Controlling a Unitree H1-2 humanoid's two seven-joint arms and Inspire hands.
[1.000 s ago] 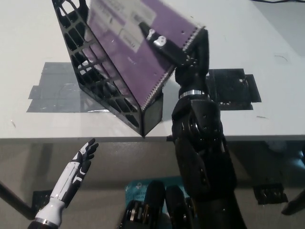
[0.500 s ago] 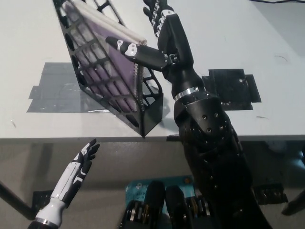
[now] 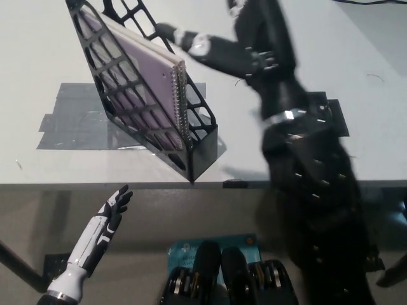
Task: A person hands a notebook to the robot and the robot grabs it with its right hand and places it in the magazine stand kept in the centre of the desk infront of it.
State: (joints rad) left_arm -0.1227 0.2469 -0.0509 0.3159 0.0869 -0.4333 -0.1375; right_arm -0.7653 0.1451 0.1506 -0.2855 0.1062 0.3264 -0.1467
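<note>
A purple spiral-bound notebook [image 3: 137, 79] stands tilted inside the black lattice magazine stand [image 3: 191, 149], its wire spine facing the stand's open front, on the white bench [image 3: 38, 63].

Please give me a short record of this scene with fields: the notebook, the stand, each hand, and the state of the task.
notebook: purple notebook with spiral binding, standing inside the stand, leaning
stand: black magazine stand on the white desk, near its front edge
right hand: black right hand beside the stand, blurred, not holding the notebook, fingers apart
left hand: white left hand below the desk edge, open, holding nothing
task state: notebook placed in the stand
</note>
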